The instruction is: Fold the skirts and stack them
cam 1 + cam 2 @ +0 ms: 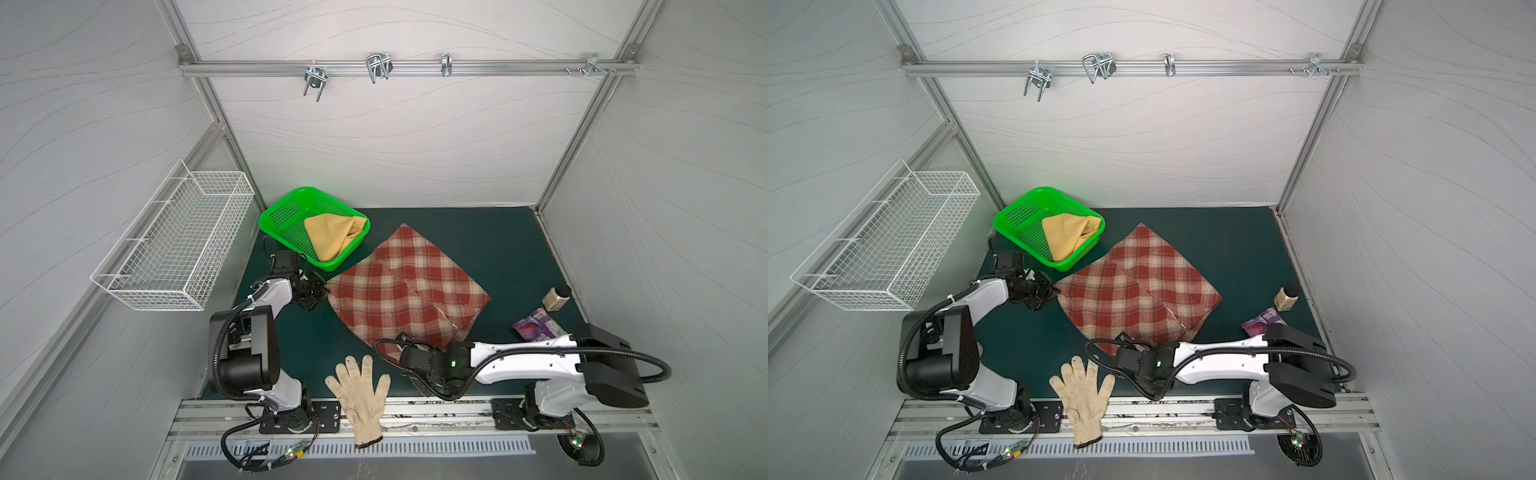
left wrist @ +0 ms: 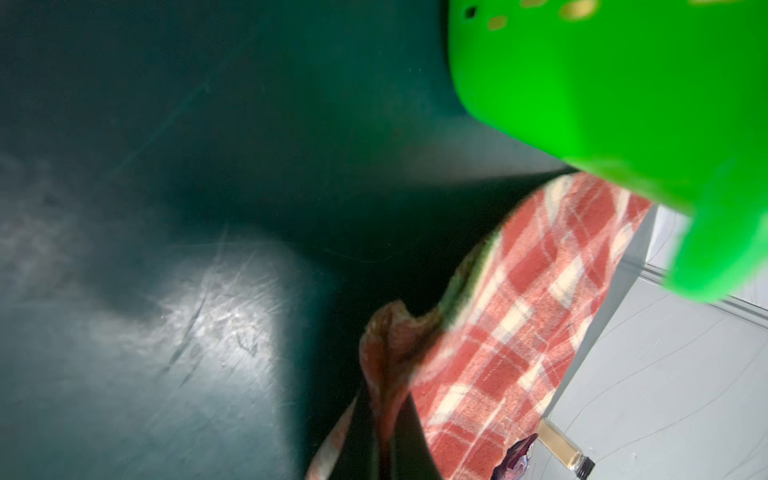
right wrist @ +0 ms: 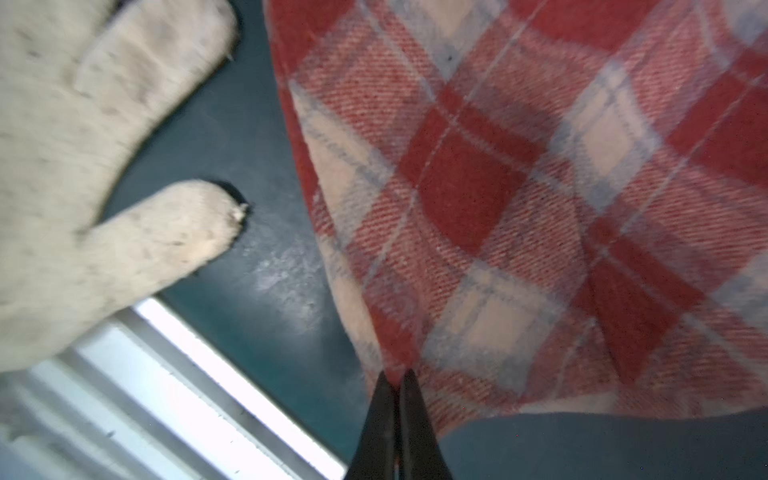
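No word, number or brand can be read anywhere. The purple packet (image 1: pixel 536 326) carries print, but it is too small and blurred to make out. The bottle (image 1: pixel 556 297) beside it is equally illegible.

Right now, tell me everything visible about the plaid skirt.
The plaid skirt is woolly-looking cloth in rust-red and cream checks, spread mostly flat on the dark mat, lying diamond-wise with faint creases. The left tool pinches its left corner, slightly lifted; the right tool pinches its near corner. The glove lies apart from it.
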